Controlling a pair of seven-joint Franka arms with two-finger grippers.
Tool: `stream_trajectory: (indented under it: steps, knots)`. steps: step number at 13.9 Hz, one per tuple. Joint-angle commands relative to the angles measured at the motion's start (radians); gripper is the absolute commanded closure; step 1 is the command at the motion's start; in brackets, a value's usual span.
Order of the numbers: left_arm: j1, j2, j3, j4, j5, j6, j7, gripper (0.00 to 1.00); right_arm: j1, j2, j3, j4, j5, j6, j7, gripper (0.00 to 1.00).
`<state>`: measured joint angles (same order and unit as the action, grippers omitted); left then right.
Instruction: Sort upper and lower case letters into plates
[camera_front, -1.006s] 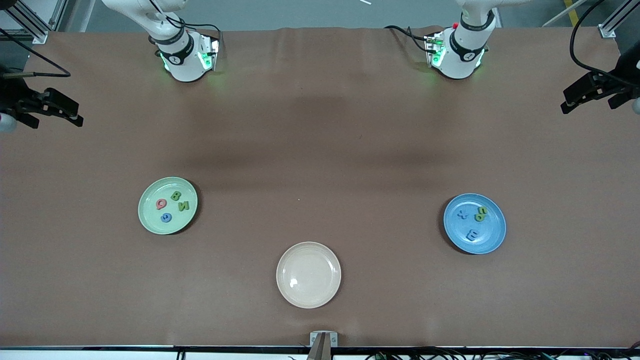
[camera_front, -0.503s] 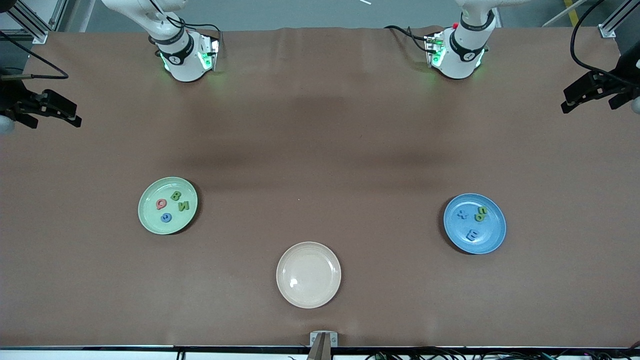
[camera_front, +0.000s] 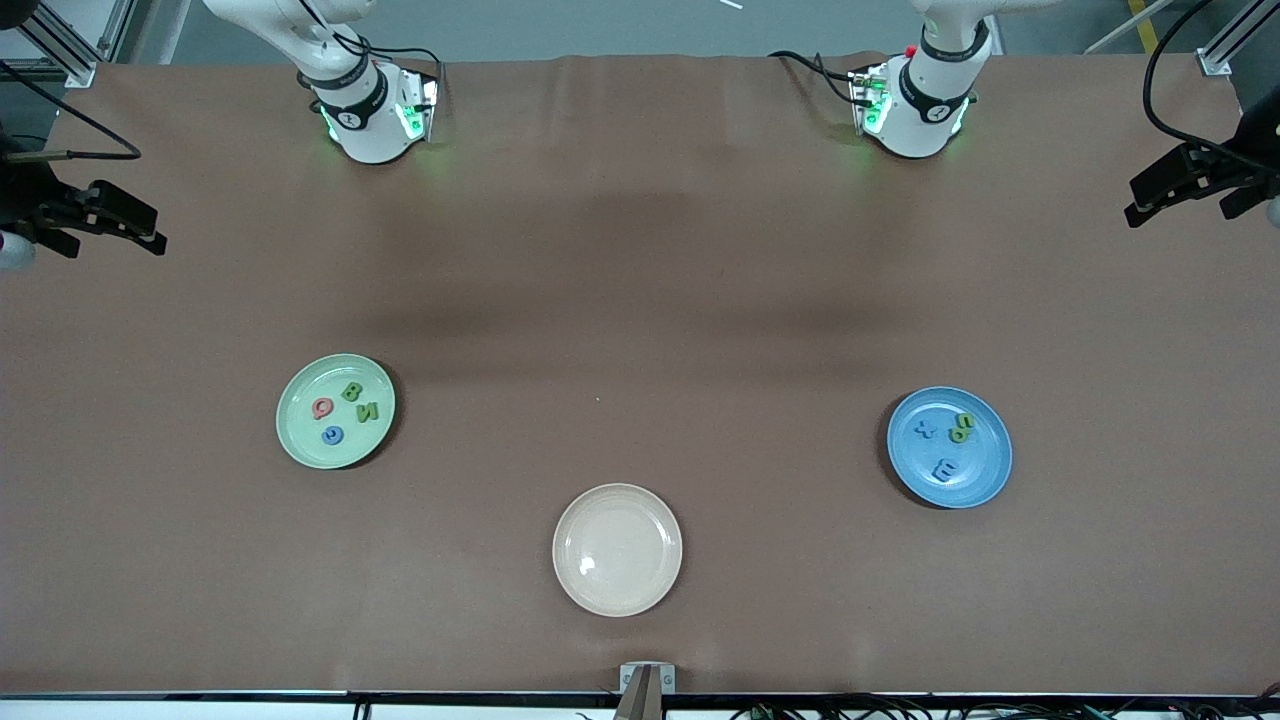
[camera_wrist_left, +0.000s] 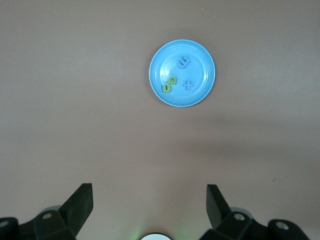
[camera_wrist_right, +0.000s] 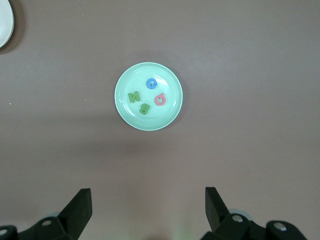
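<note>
At far left of the front frame the right pincer waits, fingers spread apart, over bare counter. Lower left, well away, the light green plate holds red Q, green B, green N, blue G. Lower centre sits the cream plate. Lower right, the blue plate holds blue x, two green letters, blue m. Far right, left pincer waits spread
</note>
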<state>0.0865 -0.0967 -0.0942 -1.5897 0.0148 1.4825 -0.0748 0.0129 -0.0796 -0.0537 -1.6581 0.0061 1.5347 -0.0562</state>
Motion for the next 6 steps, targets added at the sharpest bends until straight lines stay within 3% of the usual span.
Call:
stream_trajectory:
  steps: [1, 6]
  knots:
    - [0.01, 0.014, -0.001, 0.028, -0.006, -0.004, 0.024, 0.0, 0.01, -0.026, -0.008, -0.028, -0.002, 0.012, 0.003, 0.0]
    - [0.009, 0.014, 0.002, 0.028, -0.004, -0.004, 0.026, 0.0, -0.008, -0.025, 0.0, -0.028, 0.0, 0.012, 0.003, 0.0]
